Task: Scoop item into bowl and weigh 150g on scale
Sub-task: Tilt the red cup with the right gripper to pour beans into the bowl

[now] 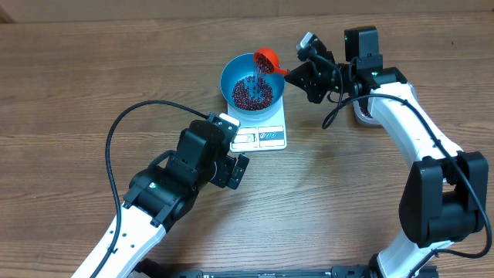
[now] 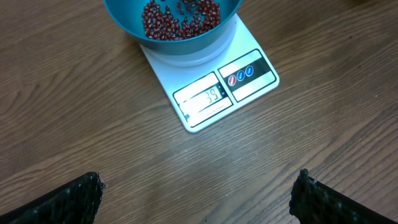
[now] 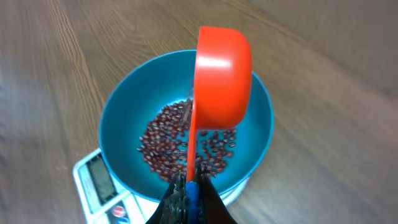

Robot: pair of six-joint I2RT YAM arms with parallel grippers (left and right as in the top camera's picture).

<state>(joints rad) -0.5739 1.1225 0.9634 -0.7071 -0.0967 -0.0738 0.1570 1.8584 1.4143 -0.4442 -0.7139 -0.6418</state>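
The blue bowl (image 1: 231,77) stands on the white scale (image 1: 262,137) and holds a layer of dark red beans (image 1: 252,94). My right gripper (image 1: 297,73) is shut on the handle of a red scoop (image 1: 266,57), which is tipped over the bowl's far rim with beans falling from it. In the right wrist view the scoop (image 3: 222,74) shows its back above the bowl (image 3: 124,124) and beans (image 3: 168,143), with the gripper (image 3: 191,194) clamped on the handle. My left gripper (image 2: 199,199) stays open over bare table, in front of the scale (image 2: 249,87) and bowl (image 2: 186,46).
A pale rounded object (image 1: 363,116) lies partly hidden under the right arm. The left arm's black cable (image 1: 116,139) loops over the table on the left. The table's far edge runs along the top of the overhead view.
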